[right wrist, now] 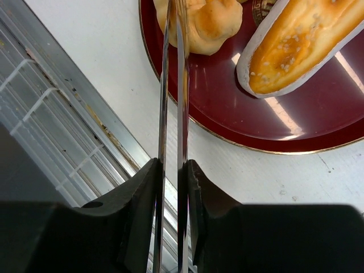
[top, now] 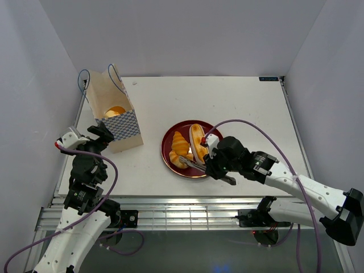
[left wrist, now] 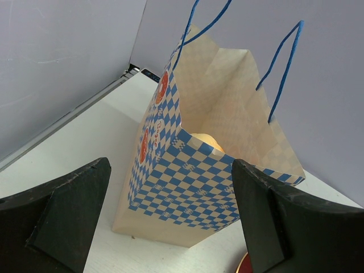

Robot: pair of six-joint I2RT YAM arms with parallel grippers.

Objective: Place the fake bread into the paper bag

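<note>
The paper bag (top: 116,122) stands open at the table's left; a golden bun (top: 115,111) lies inside, also seen in the left wrist view (left wrist: 207,141). My left gripper (top: 101,135) is open beside the bag's near left corner; its jaws stand wide in front of the checkered band (left wrist: 193,182), not touching it. My right gripper (top: 215,166) is shut on metal tongs (right wrist: 173,85). The tong tips rest on a croissant (right wrist: 210,23) at the near edge of the dark red plate (top: 166,149). A second croissant (top: 181,142) and an oblong seeded roll (top: 197,141) also lie on the plate.
The plate's near rim (right wrist: 239,145) is close to the table's front edge, with a metal rail frame (top: 170,207) just beyond. Grey walls enclose the table on the left, back and right. The blue cord handles (left wrist: 284,62) stand up above the bag's mouth.
</note>
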